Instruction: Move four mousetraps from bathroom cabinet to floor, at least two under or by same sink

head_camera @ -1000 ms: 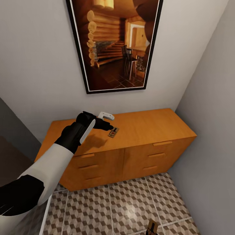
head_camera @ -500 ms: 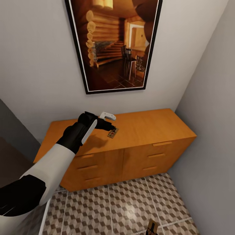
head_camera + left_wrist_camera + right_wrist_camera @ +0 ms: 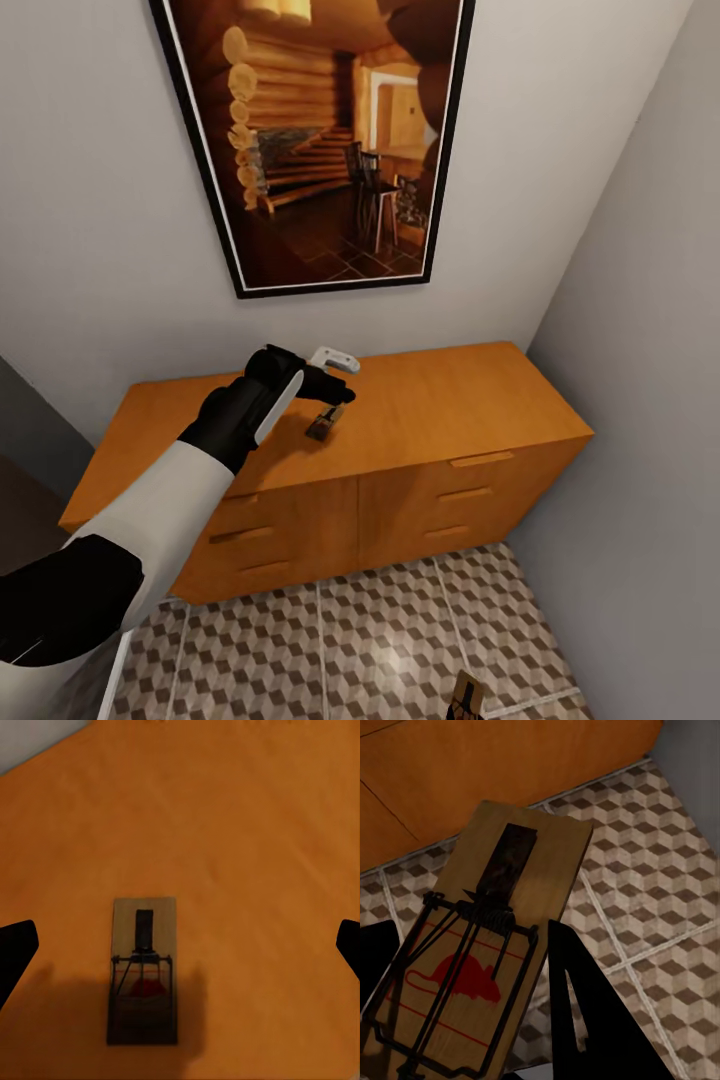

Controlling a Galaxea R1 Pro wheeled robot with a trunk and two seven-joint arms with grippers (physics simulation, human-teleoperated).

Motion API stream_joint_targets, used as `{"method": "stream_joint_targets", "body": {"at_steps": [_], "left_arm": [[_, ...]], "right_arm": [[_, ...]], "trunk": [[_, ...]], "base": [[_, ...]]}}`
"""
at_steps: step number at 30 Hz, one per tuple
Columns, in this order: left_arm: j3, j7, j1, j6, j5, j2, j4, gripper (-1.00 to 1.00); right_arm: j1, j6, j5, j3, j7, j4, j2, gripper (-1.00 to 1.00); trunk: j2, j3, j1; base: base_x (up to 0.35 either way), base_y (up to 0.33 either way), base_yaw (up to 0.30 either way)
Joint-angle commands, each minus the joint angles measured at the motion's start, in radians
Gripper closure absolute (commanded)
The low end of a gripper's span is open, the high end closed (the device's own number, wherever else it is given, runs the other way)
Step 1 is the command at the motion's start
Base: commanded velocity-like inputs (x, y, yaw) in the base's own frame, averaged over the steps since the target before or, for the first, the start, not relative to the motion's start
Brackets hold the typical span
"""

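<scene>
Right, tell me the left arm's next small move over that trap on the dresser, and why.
Probably lower the left gripper straight down and close on the mousetrap. The left wrist view shows the trap lying flat on the cabinet top, between the open fingertips but not touched, so a short descent should bring it into grasp.

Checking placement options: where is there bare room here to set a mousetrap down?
The cabinet top is bare from the mousetrap to the right wall. The patterned floor in front of the drawers is open. It is crowded only around the left gripper, over that trap.
</scene>
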State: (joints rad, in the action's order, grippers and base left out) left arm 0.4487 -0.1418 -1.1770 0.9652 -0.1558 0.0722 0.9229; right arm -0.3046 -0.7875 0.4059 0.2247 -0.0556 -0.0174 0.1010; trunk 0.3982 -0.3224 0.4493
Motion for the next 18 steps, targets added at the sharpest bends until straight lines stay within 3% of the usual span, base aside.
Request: {"method": "stream_joint_targets", "body": {"at_steps": [1, 18], "left_arm": [[0.007, 0.002, -0.001, 0.004, -0.004, 0.0, -0.003, -1.0], [0.018, 0.002, -0.001, 0.003, -0.002, -0.006, -0.105, -1.0]], "right_arm": [[-0.001, -0.002, 0.004, 0.009, -0.006, 0.001, 0.0, 1.0], [-0.001, -0.002, 0.004, 0.009, -0.006, 0.001, 0.0, 1.0]], "trunk": [[0.002, -0.002, 0.001], [0.002, -0.002, 0.001]], "base": [[0.075, -0.073, 0.0], [0.012, -0.012, 0.0]]}}
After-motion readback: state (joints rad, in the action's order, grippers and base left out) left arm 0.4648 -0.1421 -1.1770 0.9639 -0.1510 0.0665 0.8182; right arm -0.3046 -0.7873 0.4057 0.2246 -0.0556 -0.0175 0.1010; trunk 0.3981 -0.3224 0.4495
